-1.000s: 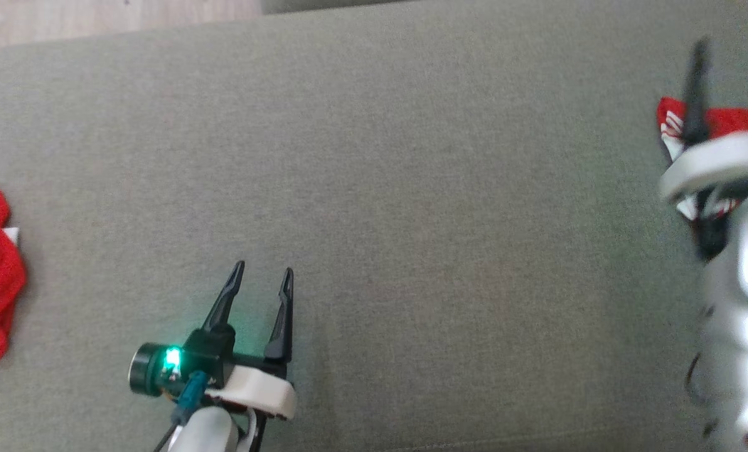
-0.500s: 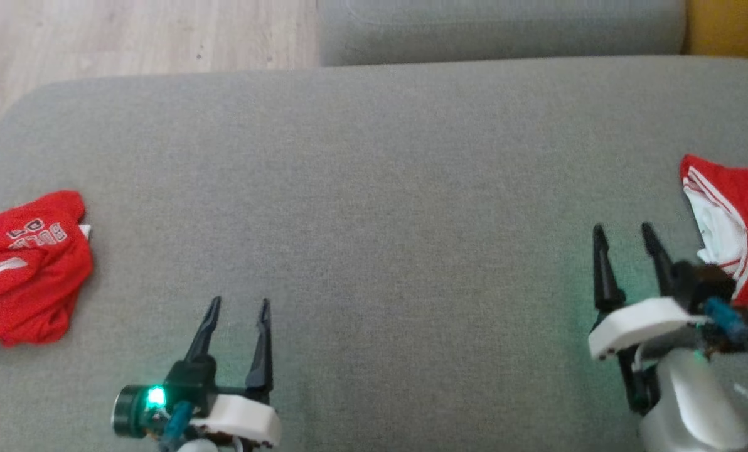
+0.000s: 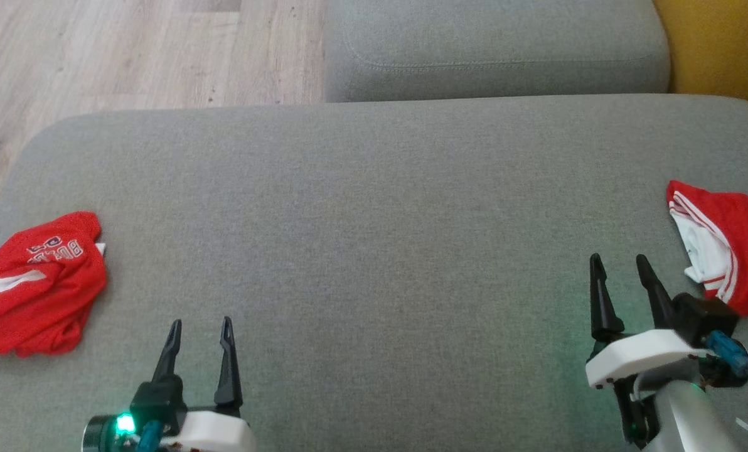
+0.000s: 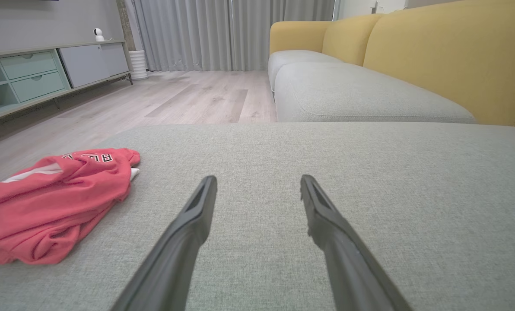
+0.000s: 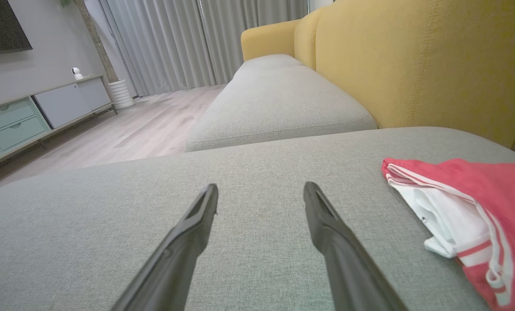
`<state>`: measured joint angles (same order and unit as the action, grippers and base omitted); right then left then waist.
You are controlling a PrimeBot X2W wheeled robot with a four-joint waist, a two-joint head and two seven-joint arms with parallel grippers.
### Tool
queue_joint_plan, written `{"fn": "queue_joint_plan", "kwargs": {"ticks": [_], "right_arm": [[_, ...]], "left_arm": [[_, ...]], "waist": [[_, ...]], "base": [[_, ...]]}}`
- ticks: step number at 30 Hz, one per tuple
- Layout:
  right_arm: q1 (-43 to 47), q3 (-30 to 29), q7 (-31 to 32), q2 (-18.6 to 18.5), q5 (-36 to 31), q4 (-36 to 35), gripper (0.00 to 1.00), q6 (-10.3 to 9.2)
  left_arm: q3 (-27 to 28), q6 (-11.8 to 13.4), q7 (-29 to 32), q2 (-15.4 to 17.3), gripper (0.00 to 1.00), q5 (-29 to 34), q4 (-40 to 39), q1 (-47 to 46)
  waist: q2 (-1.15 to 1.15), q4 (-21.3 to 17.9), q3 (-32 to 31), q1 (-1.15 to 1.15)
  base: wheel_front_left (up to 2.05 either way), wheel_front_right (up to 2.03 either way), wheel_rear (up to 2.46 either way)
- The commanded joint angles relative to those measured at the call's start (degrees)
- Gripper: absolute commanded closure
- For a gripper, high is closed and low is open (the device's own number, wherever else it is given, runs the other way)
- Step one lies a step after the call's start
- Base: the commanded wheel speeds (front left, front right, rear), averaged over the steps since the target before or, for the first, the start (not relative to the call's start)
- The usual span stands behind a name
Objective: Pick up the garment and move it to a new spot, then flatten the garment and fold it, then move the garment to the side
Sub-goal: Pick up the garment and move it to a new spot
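Left gripper (image 3: 200,322) near the crumpled red garment (image 3: 35,285) and right gripper (image 3: 617,258) beside the folded garment (image 3: 728,242) hover over the grey cushion (image 3: 374,207), jaws spread, empty.

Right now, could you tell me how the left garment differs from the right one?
The left garment lies crumpled in a heap; the right garment looks folded flat. The left shows lettering, the right a white panel with striped trim. Both are red and lie on the grey cushion.
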<state>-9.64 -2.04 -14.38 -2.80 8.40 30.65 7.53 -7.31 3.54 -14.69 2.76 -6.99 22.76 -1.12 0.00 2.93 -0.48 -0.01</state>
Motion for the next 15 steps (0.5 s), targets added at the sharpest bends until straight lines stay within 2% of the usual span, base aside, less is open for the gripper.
{"fn": "queue_joint_plan", "kwargs": {"ticks": [1,9,15], "right_arm": [[-1.17,1.73,-0.62,-0.09,0.41,-2.16,0.00,-0.04],[-0.21,2.65,-0.62,-0.09,2.00,-2.35,0.00,-0.04],[0.36,3.26,-0.62,-0.09,1.61,-2.30,0.00,-0.04]], "left_arm": [[2.09,0.38,-0.31,0.11,0.00,0.20,-2.09,-1.43],[2.46,0.52,-0.31,0.11,0.00,-0.08,-2.69,-1.16],[1.70,0.95,-0.31,0.11,0.00,-1.03,-2.56,-1.34]], "waist": [[0.00,0.06,-0.18,0.01],[0.00,0.90,0.08,0.01],[0.00,5.99,1.08,0.01]], "base": [[0.00,0.00,0.00],[0.00,0.00,0.00],[0.00,0.00,0.00]]}}
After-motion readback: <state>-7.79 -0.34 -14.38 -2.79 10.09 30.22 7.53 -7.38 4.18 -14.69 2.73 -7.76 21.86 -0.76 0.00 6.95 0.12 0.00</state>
